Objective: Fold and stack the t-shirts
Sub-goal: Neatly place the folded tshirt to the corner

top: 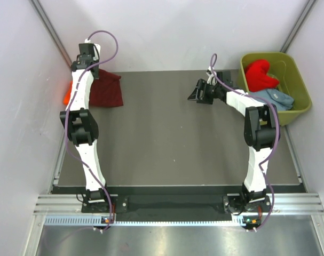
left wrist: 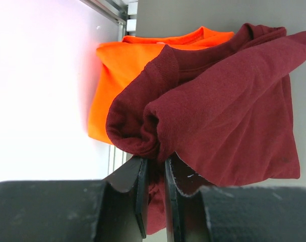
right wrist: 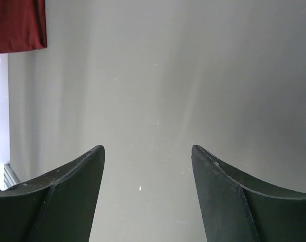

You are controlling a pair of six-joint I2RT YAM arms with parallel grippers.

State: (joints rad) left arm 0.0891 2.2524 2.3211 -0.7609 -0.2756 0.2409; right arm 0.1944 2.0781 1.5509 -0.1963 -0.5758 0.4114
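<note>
My left tool (left wrist: 155, 169) grips a fold of the maroon t-shirt (left wrist: 228, 106), lying on the orange t-shirt (left wrist: 117, 70) at the far-left corner of the bench (top: 167, 138); my right tool (right wrist: 147, 156) hangs released above bare bench, well to the right.

Four t-shirts — maroon (top: 107, 89), orange (top: 67, 96), red (top: 259, 74), grey-blue (top: 274, 99) — one tub (top: 291, 66), two arms (top: 81, 128) (top: 260, 128).

A bright red cloth t-shirt (top: 258, 74) and a pale grey-blue t-shirt (top: 274, 99) lie crumpled inside the olive-green plastic tub (top: 296, 113). Far left of it, a loosely folded dark maroon t-shirt (left wrist: 233, 111) overlies a bright orange t-shirt (left wrist: 117, 75).
</note>
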